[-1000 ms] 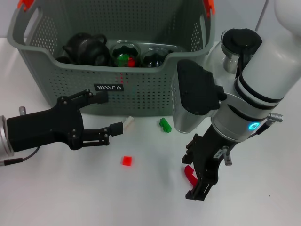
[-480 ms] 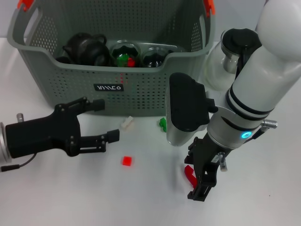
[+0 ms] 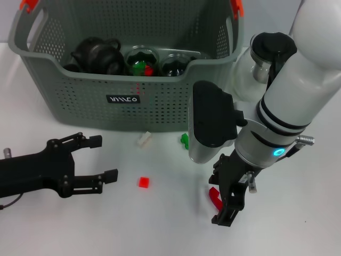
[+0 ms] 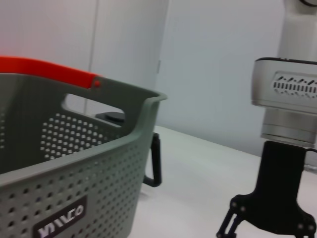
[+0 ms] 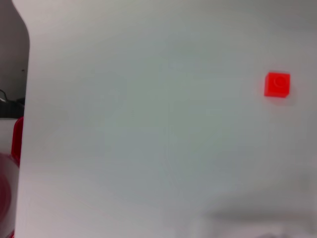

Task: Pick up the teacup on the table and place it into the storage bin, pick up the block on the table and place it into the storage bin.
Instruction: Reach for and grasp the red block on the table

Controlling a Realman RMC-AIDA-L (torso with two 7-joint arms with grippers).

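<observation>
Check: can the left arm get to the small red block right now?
Probably yes. The left gripper is open, well above the table, with the red block just beyond its fingers and nothing between them. The right gripper stands clear on the far side.

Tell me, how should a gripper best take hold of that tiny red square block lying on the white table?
Probably from straight above, fingers closing on two opposite flat sides of the small red square block. It lies flat and low on the white table, with bare table all around it.
</observation>
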